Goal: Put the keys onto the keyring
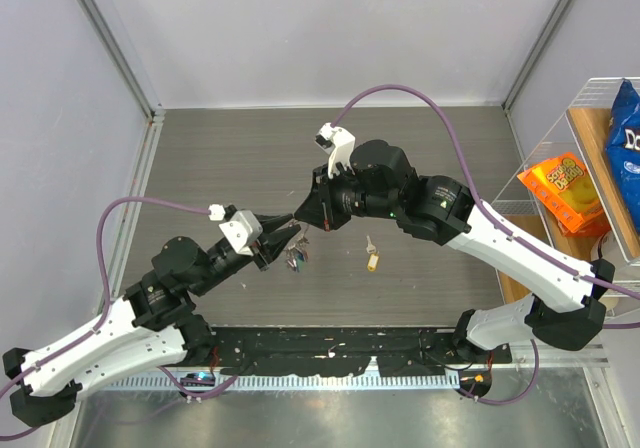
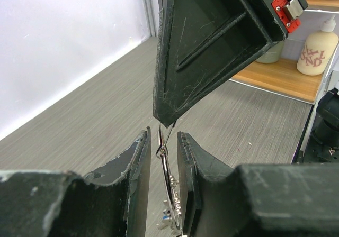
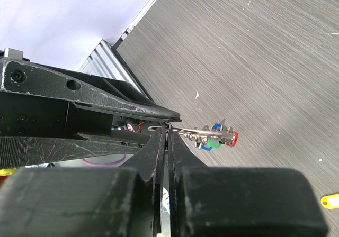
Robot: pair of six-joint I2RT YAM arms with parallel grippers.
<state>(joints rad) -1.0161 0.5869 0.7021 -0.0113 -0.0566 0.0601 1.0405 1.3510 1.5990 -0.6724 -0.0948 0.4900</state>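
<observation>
The keyring [image 2: 164, 165] is held in the air, edge-on between my left gripper's [image 2: 163, 135] fingers, which stand slightly apart; it lies closer to the right-hand finger. My right gripper [image 3: 168, 131] is shut on the ring's top end, and its tip [image 2: 168, 121] meets the left gripper from above. Blue, green and red keys [image 3: 217, 138] hang on the keyring [image 3: 185, 130], and they also show in the top view [image 1: 297, 259] below both gripper tips [image 1: 296, 228]. A yellow key [image 1: 373, 260] lies alone on the table to the right, also seen in the right wrist view [image 3: 329, 200].
A wire shelf with orange and blue snack bags [image 1: 565, 190] stands at the table's right edge. A wooden shelf [image 2: 280, 78] holds a lotion bottle [image 2: 317, 52]. White walls close the back and left sides.
</observation>
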